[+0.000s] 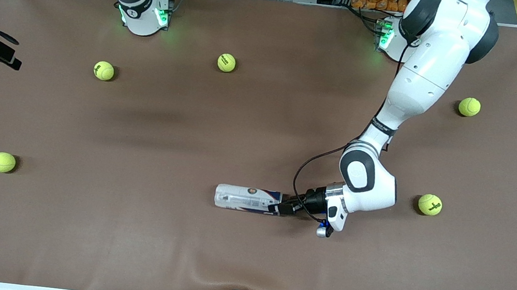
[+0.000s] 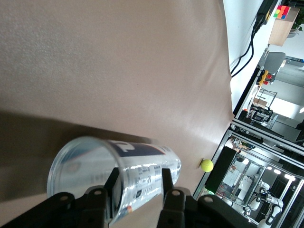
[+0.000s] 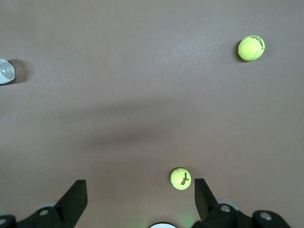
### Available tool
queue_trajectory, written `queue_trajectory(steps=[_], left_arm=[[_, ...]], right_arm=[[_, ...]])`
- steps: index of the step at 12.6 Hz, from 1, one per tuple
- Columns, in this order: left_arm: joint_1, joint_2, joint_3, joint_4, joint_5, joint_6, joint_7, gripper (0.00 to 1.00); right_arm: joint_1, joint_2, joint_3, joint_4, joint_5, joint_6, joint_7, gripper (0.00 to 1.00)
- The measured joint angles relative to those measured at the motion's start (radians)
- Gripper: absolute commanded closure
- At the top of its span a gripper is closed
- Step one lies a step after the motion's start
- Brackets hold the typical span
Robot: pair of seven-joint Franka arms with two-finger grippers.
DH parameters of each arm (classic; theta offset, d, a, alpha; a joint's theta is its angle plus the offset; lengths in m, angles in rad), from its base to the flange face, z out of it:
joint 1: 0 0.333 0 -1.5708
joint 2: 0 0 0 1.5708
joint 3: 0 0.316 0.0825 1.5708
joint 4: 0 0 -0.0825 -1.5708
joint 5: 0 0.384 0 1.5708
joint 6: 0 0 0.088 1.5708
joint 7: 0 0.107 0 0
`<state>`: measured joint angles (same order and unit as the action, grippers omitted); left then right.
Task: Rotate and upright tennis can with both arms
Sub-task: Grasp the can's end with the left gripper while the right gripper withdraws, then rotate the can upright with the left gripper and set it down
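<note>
Clear plastic, the tennis can [image 1: 247, 198] lies on its side on the brown counter [image 1: 132, 228], nearer the front camera. The left claw [image 1: 280, 208] is closing on its rim, one finger [image 2: 167, 183] inside the mouth. The right claw [image 3: 140, 190] waits spread, raised near its base. Swinging slowly should keep the can from slipping.

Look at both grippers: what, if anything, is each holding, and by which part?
The left gripper holds nothing yet; it is closing on the lying tennis can at the rim of its open end, one finger inside. The right gripper is open above the table, holding nothing.
</note>
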<state>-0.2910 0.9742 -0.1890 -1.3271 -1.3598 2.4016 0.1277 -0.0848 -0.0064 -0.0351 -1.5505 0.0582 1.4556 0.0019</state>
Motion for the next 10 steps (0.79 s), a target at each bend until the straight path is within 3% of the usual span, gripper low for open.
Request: queue_trajectory(steps=[4,6,10], left_arm=[[-0.002,-0.019,-0.002,0.018,0.039,-0.001,0.002,1.0],[-0.004,-0.066,-0.002,0.019,0.159,-0.002,-0.032,1.0],[-0.027,-0.207,-0.006,-0.023,0.517,-0.031,-0.258,1.0]], right_arm=[[0.001,-0.001,0.01,0.04,0.0,-0.013,0.001,0.0],[0.003,0.0,0.015,0.04,-0.001,-0.016,0.001,0.0],[0.017,0.001,0.017,0.041,-0.067,-0.015,0.001,0.0]])
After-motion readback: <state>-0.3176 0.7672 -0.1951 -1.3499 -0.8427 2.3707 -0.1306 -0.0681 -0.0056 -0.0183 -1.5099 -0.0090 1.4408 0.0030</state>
